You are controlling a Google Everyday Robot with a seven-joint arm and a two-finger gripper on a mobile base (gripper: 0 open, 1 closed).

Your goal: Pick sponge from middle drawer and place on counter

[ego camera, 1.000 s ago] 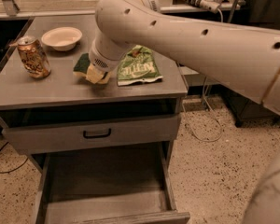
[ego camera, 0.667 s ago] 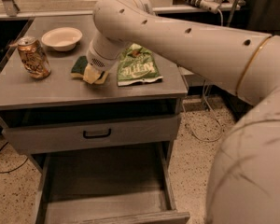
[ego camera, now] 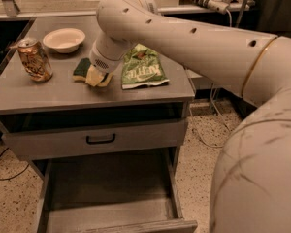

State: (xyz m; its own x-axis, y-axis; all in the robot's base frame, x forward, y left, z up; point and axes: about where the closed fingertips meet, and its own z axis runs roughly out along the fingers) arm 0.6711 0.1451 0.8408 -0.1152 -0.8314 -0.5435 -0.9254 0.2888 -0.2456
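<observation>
The sponge (ego camera: 81, 68) lies flat on the desk (ego camera: 48, 93), dark green face up, with a strip of its yellow layer showing at the near edge. It sits towards the middle of the top, out of the middle drawer (ego camera: 106, 188), which stands pulled out below with a bare floor. My gripper (ego camera: 94, 75) is right on top of the sponge, its pale tip covering the right half. I cannot tell whether it is clamped on the sponge or has let go.

I judge the placing nearly done, with only the release and retreat left. I would let go fully, then lift straight up before swinging away, so the sponge is not dragged or flipped. The chip bag (ego camera: 142, 69) lies just beside the gripper on the right, and the arm's wrist hangs over its corner, so any sideways exit risks sweeping it. The can (ego camera: 34, 58) and bowl (ego camera: 64, 39) sit further left, less at risk.
</observation>
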